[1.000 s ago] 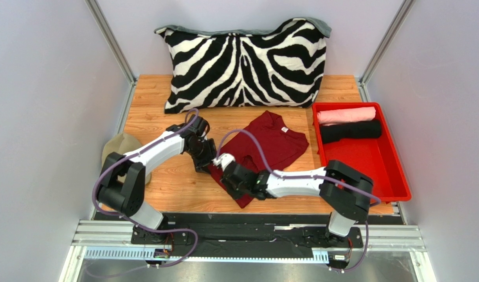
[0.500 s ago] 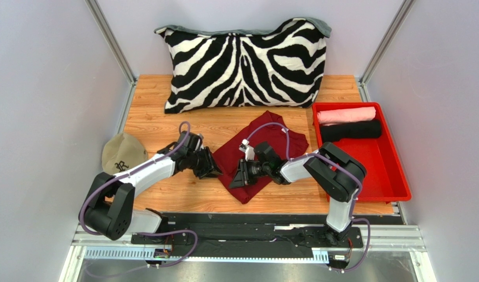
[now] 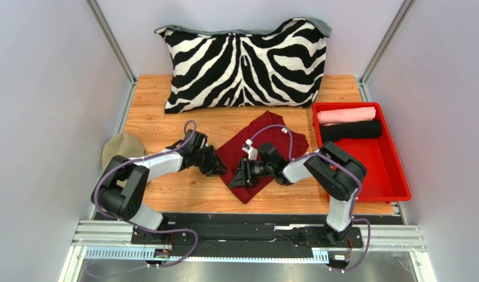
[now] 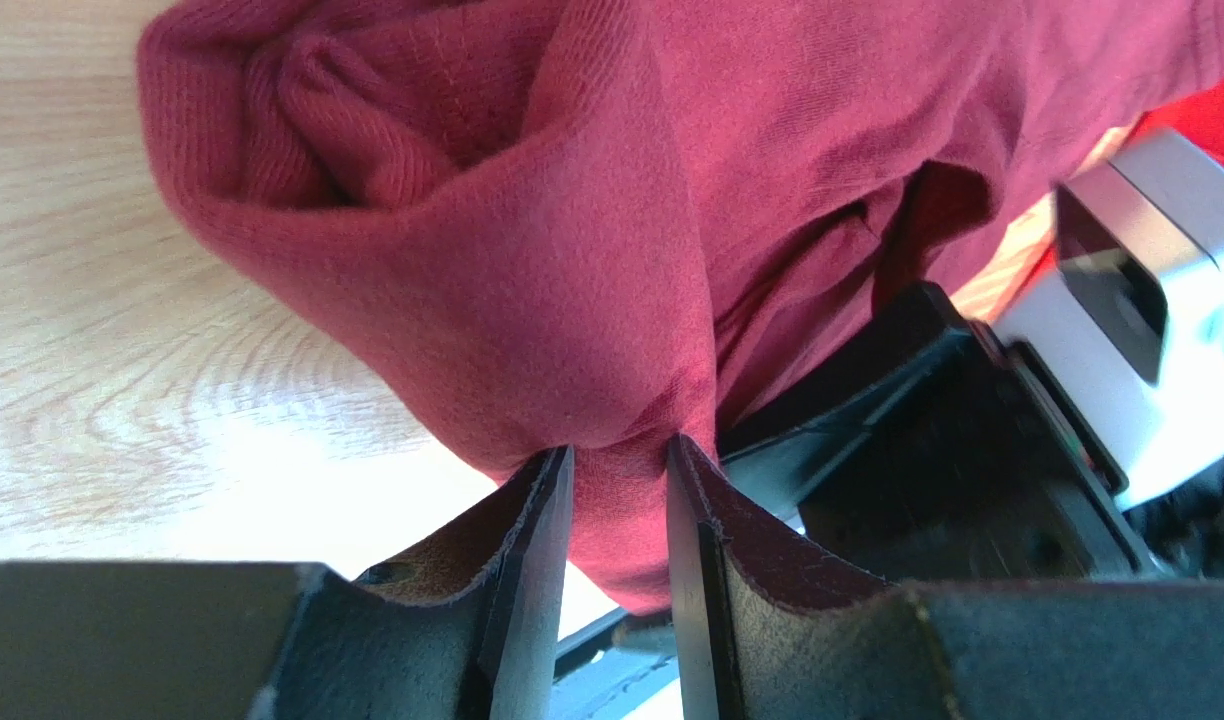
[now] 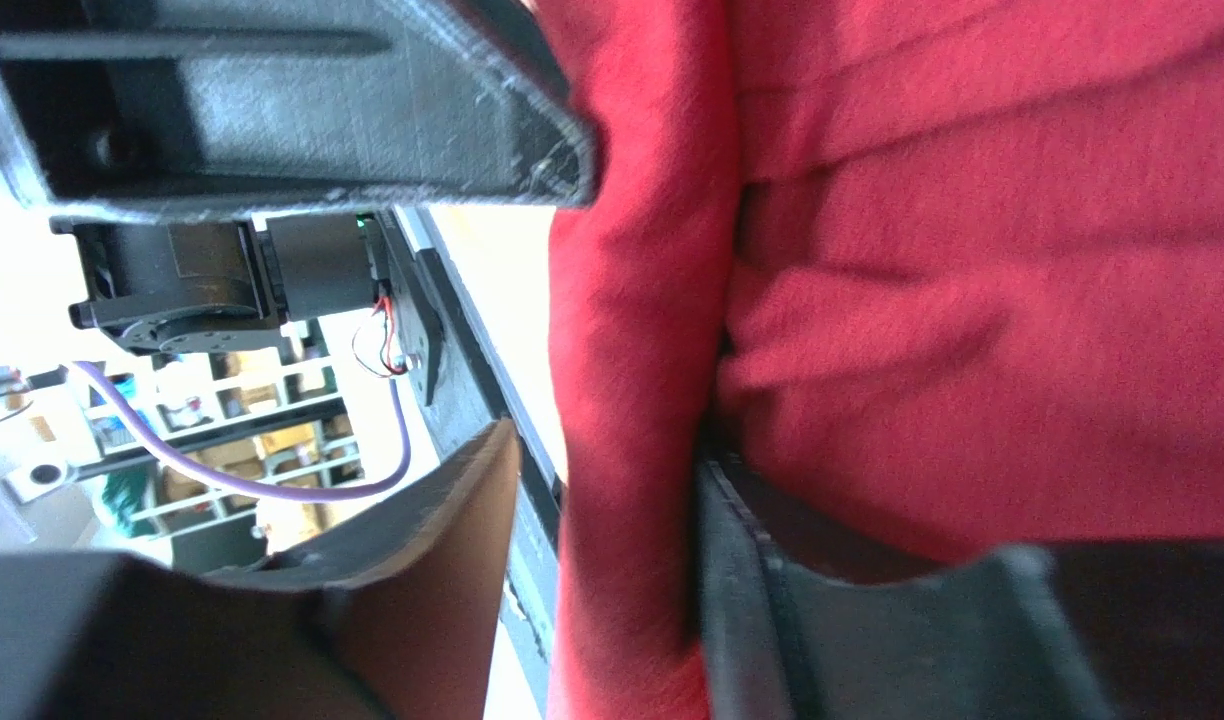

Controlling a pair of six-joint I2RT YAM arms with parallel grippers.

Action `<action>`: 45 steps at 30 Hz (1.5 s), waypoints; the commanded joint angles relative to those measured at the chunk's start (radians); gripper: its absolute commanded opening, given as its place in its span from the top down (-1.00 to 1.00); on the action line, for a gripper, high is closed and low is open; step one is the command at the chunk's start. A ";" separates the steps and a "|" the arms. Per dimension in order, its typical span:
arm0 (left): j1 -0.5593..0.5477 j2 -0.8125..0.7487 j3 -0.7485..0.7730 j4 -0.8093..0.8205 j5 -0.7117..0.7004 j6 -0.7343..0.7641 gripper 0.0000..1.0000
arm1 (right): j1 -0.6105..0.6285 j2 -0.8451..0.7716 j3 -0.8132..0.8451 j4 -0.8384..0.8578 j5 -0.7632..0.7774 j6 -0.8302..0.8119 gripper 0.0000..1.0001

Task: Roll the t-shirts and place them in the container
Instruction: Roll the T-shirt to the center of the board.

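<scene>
My left gripper pinches the maroon t-shirt at bottom centre; my right gripper stands loosely open around its fold.

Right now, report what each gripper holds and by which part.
Left gripper: pinches the maroon t-shirt by a bunched fold at its edge. Right gripper: jaws apart around another fold, one finger clear of the cloth, so no real hold.

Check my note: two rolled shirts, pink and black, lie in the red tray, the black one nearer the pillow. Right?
One thing is wrong. The top view shows the pink roll nearer the pillow, with the black roll on its near side. Both do lie in the red tray.
</scene>
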 commanded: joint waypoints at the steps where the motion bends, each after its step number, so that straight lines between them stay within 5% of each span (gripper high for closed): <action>1: 0.001 0.041 0.041 -0.094 -0.069 -0.004 0.24 | 0.002 -0.102 0.002 -0.211 0.061 -0.098 -0.04; 13: 0.001 0.059 0.101 -0.201 -0.091 0.004 0.24 | 0.028 -0.360 -0.016 -0.550 0.203 -0.250 -0.16; 23: 0.001 0.081 0.109 -0.204 -0.091 0.005 0.24 | 0.094 -0.326 0.045 -0.668 0.262 -0.302 -0.26; 26: 0.001 0.081 0.106 -0.204 -0.092 0.004 0.24 | 0.096 -0.325 0.027 -0.635 0.236 -0.281 -0.03; 30: 0.001 0.084 0.101 -0.204 -0.094 0.005 0.24 | 0.073 -0.297 -0.015 -0.528 0.171 -0.215 0.52; 35: 0.001 0.085 0.095 -0.201 -0.098 0.002 0.24 | 0.033 -0.242 -0.097 -0.402 0.124 -0.108 0.63; 40: 0.001 0.085 0.095 -0.207 -0.103 -0.002 0.24 | 0.033 -0.291 -0.116 -0.435 0.203 -0.115 0.38; 45: 0.001 0.091 0.101 -0.220 -0.103 -0.013 0.24 | 0.094 -0.462 -0.059 -0.703 0.418 -0.215 -0.07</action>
